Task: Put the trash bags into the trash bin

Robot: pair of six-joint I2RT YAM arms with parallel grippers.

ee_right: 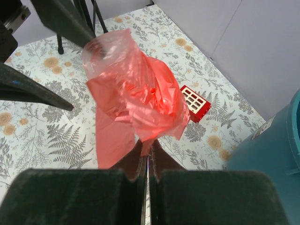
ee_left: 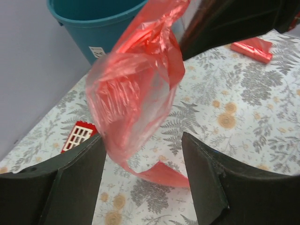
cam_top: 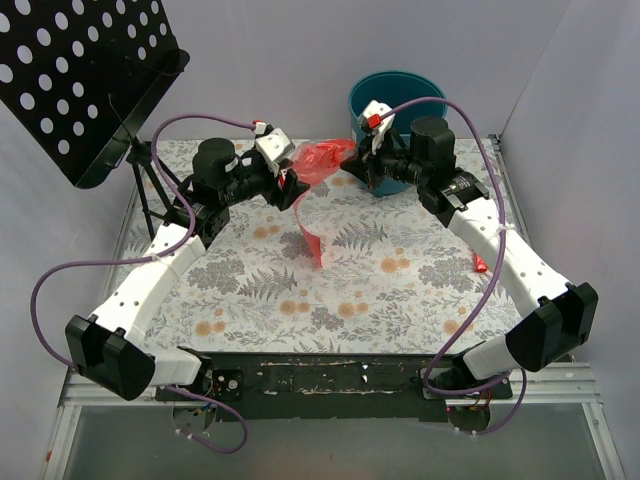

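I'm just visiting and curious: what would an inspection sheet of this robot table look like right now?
Surface: floral-patterned tablecloth, flat.
Job's things: crinkly translucent red plastic bag hangs from the right gripper, outside the round teal plastic bin.
Clutter: small red block with white grid; folded glossy red packet.
Grippers: right gripper shut on the bag; left gripper open around it.
Cables: purple cables loop off both arms.
Surroundings: black perforated metal stand, pale walls.

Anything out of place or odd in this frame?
Nothing damaged. The trash bag hangs crumpled in mid-air, pinched by the right gripper, not in the trash bin. A small red gridded block lies stray near the bin.
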